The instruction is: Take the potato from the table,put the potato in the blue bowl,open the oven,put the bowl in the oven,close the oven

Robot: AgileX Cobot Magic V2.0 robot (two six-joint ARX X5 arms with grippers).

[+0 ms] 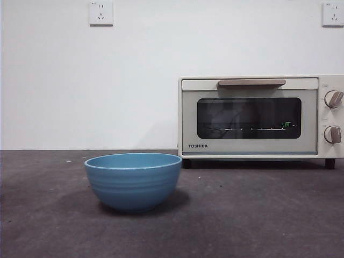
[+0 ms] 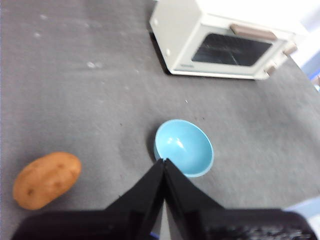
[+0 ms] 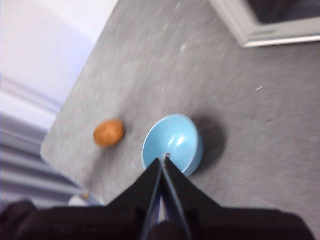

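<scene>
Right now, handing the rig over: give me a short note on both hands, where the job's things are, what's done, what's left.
Left hand: shut, empty, raised above the table near the blue bowl.
Right hand: shut, empty, also above the table, off to the side of the bowl.
Potato: lying on the table, apart from the bowl, untouched.
Blue bowl: upright and empty, out in front of the oven.
Oven: door closed.
Done: nothing yet.
Left: pick up the potato, drop it in the bowl, open the oven, put the bowl inside, close the door.
</scene>
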